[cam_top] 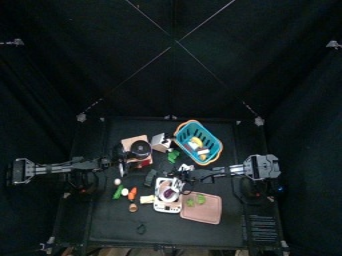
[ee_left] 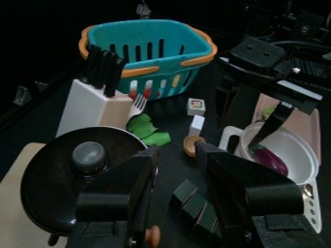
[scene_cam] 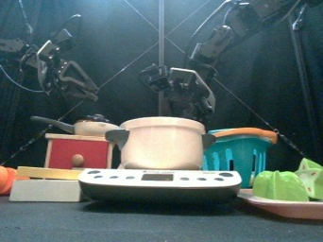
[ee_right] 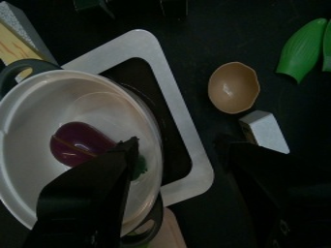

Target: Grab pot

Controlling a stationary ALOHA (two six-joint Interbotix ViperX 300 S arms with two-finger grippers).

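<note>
A large white pot (scene_cam: 164,142) stands on a white induction cooker (scene_cam: 158,180) at the table's front middle, with a purple item inside (ee_right: 75,145). My right gripper (ee_right: 181,189) hangs open over the pot's rim (ee_right: 153,136); it also shows in the top view (cam_top: 183,180) just behind the pot (cam_top: 170,192). A small pot with a dark lid and grey knob (ee_left: 88,155) sits on a wooden box with a red drawer. My left gripper (ee_left: 181,194) is open and empty just above and beside that lid, and appears in the top view (cam_top: 130,163).
A teal basket (ee_left: 142,48) stands at the back right, with a knife block (ee_left: 97,92) next to it. A brown half eggshell and a white block (ee_right: 265,131) lie by the cooker. A plate with green pieces (scene_cam: 290,184) sits at the front right.
</note>
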